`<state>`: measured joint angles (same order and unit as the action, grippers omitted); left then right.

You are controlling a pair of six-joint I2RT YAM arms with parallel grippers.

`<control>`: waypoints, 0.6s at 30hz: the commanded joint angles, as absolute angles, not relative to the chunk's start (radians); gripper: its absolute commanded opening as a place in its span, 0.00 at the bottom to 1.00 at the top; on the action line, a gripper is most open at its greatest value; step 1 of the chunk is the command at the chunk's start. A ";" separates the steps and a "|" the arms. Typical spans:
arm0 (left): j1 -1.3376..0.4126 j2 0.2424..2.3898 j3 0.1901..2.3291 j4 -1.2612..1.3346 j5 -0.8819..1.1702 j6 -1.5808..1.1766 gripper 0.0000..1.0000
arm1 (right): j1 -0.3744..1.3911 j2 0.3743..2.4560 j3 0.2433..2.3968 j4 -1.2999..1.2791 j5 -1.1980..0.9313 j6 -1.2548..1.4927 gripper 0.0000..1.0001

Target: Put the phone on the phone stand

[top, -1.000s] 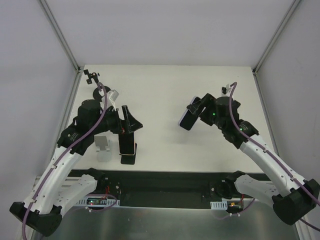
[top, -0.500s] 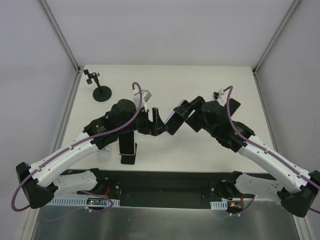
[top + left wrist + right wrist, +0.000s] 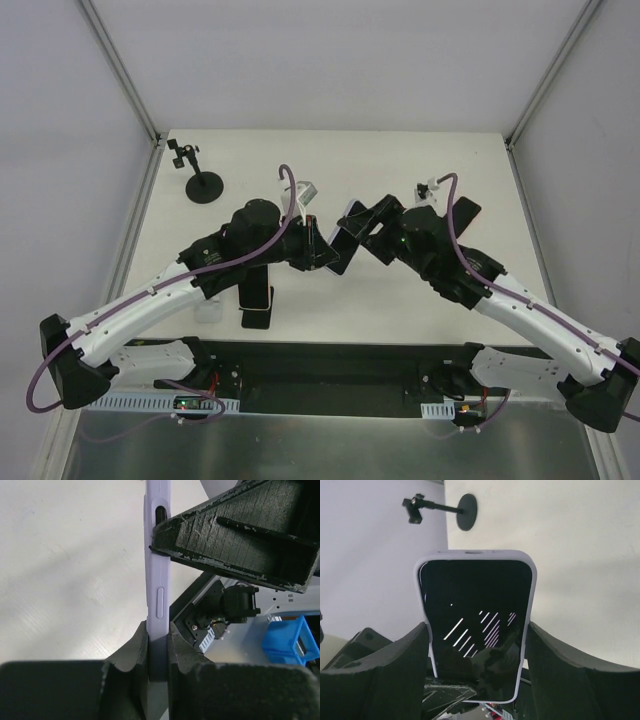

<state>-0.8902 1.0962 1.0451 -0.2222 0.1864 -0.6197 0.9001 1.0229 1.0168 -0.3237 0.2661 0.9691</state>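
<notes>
A lavender-cased phone (image 3: 338, 243) hangs above the middle of the table between both arms. My right gripper (image 3: 362, 222) spans its width, and in the right wrist view the dark screen (image 3: 475, 610) sits between the two fingers (image 3: 545, 660). My left gripper (image 3: 318, 250) is shut on the phone's lower end, and in the left wrist view the thin lavender edge (image 3: 157, 580) is pinched between its pads. The black phone stand (image 3: 256, 298) stands near the front edge, below the left arm.
A black round-based post with a clamp (image 3: 205, 187) stands at the back left, also visible in the right wrist view (image 3: 465, 510). A small pale stand (image 3: 207, 302) sits left of the black one. White walls enclose the table. A blue box (image 3: 292, 642) lies beyond the front edge.
The left arm swung right from beside the stand to the centre and closed on the phone. The right arm carried the phone left to meet it.
</notes>
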 commanded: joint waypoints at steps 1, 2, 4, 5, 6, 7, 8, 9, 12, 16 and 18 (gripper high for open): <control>-0.887 1.008 1.025 -0.167 0.241 -0.669 0.00 | 0.916 0.980 0.987 0.086 -0.072 0.757 0.44; -0.887 0.974 0.994 -0.169 0.239 -0.667 0.00 | 0.916 0.979 0.979 0.115 -0.115 0.694 0.75; -0.887 0.859 0.954 -0.167 0.224 -0.663 0.00 | 0.916 0.971 0.974 0.123 -0.251 0.577 0.91; -0.887 0.817 0.913 -0.167 0.224 -0.657 0.00 | 0.914 0.966 0.986 0.103 -0.302 0.516 0.99; -0.887 0.736 0.893 -0.167 0.221 -0.654 0.00 | 0.914 0.959 0.995 0.063 -0.339 0.389 0.99; -0.885 0.700 0.862 -0.169 0.228 -0.644 0.00 | 0.913 0.956 1.006 0.020 -0.392 0.347 0.97; -0.887 0.668 0.850 -0.169 0.253 -0.637 0.00 | 0.901 0.951 1.017 -0.045 -0.426 0.303 0.97; -0.885 0.617 0.842 -0.170 0.276 -0.626 0.00 | 0.888 0.940 1.020 -0.060 -0.466 0.248 0.97; -0.885 0.554 0.821 -0.169 0.403 -0.598 0.00 | 0.868 0.924 1.038 -0.052 -0.655 0.180 0.98; -0.885 0.508 0.818 -0.169 0.537 -0.568 0.00 | 0.870 0.934 1.138 -0.132 -0.805 0.083 0.93; -0.885 0.483 0.816 -0.169 0.549 -0.563 0.00 | 0.868 0.943 1.179 -0.132 -0.842 0.074 0.85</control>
<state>-0.8829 0.5243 0.8177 -0.2527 0.4175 -0.6075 0.8711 0.9501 1.0637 -0.1329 -0.6388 0.2031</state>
